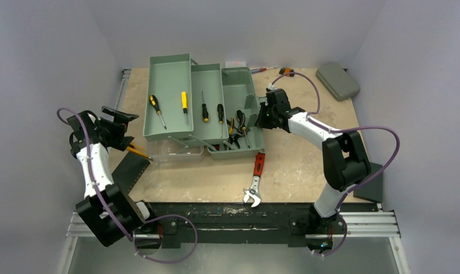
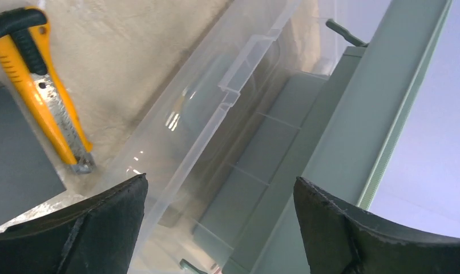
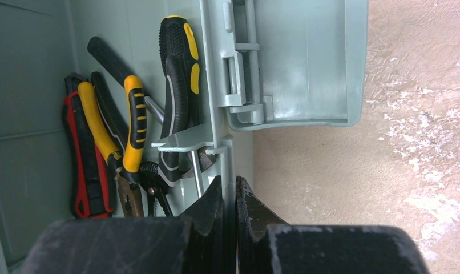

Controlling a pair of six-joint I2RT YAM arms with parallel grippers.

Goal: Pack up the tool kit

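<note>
The toolbox (image 1: 239,85) stands open at the back middle of the table (image 1: 296,165), its trays (image 1: 169,97) folded out to the left with four screwdrivers (image 1: 184,103) lying in them and pliers (image 1: 237,123) down in the main body. The right gripper (image 1: 262,117) is at the box's right wall, its fingers (image 3: 208,211) pinched tight on the thin rim there. The translucent lid (image 1: 179,151) lies mostly under the trays, its front end sticking out. A red-handled wrench (image 1: 256,177) sits on the table in front of the box. A yellow utility knife (image 1: 137,151) lies at the left, near the left gripper (image 1: 130,130), whose jaws are spread wide with nothing between them. A small grey case (image 1: 337,80) rests at the far right corner.
</note>
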